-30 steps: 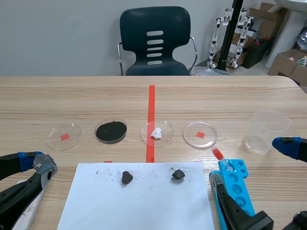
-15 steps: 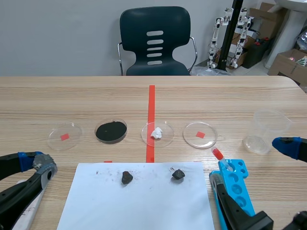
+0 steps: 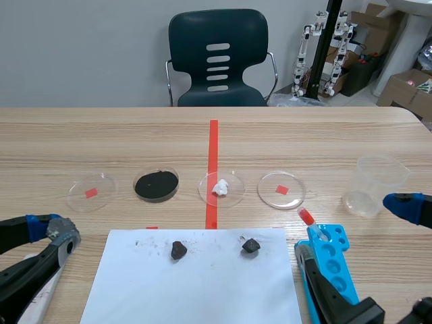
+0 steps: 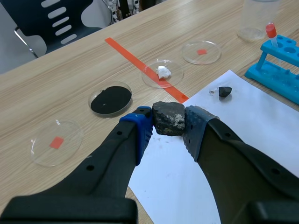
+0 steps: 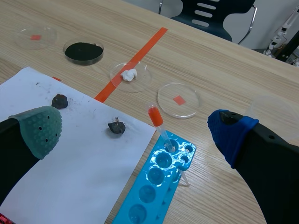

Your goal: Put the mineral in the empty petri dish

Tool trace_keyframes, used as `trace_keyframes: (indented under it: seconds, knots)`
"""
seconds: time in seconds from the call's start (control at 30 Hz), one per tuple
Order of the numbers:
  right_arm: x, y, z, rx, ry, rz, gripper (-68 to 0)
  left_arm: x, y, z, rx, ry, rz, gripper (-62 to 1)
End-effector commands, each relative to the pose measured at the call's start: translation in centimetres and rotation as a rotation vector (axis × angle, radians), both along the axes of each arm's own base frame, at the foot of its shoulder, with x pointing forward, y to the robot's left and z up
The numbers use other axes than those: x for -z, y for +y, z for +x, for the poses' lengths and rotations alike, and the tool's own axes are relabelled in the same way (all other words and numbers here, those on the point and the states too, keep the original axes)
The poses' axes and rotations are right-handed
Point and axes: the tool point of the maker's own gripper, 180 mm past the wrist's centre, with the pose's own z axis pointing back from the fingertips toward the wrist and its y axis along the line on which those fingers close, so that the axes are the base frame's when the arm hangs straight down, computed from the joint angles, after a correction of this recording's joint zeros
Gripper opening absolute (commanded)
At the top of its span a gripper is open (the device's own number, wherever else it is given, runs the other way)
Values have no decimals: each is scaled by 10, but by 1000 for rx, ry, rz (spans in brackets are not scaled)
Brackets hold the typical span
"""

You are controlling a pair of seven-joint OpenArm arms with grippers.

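My left gripper [image 4: 168, 122] is shut on a dark grey mineral [image 4: 169, 117], held above the left edge of the white paper [image 4: 243, 135]. In the scene view this gripper [image 3: 48, 231] sits low at the table's front left. Two more dark minerals [image 3: 178, 250] [image 3: 250, 246] lie on the paper [image 3: 196, 287]. Empty petri dishes stand at the far left [image 3: 91, 191] and right of centre [image 3: 281, 190]. My right gripper [image 5: 135, 130] is open to the right of the paper, holding nothing, and its blue pad [image 3: 405, 204] shows at the right.
A dish of black powder [image 3: 156, 184] and a dish with a white lump [image 3: 221, 188] stand between the empty ones. A blue tube rack [image 3: 331, 263] holds a red-capped tube [image 3: 307, 217]. A clear cup [image 3: 374, 183] stands at the right, a chair [image 3: 217, 61] behind the table.
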Motion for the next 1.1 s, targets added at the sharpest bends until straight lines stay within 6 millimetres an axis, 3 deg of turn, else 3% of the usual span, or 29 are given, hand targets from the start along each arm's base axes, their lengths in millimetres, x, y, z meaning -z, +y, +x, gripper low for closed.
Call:
trace_keyframes:
  seconds: [0.0, 0.37, 0.57, 1.07]
  knots:
    - [-6, 1, 3, -6, -26, 9, 4, -9, -1, 10, -9, -35, -11, -543]
    - [-6, 1, 3, -6, -26, 9, 4, 3, 0, 59, -90, 15, 70, -543]
    - [-6, 1, 3, -6, -26, 9, 4, 12, 16, 102, -227, 20, 15, -543]
    - [-6, 1, 3, -6, -26, 9, 4, 61, 58, 195, -487, 120, -58, -543]
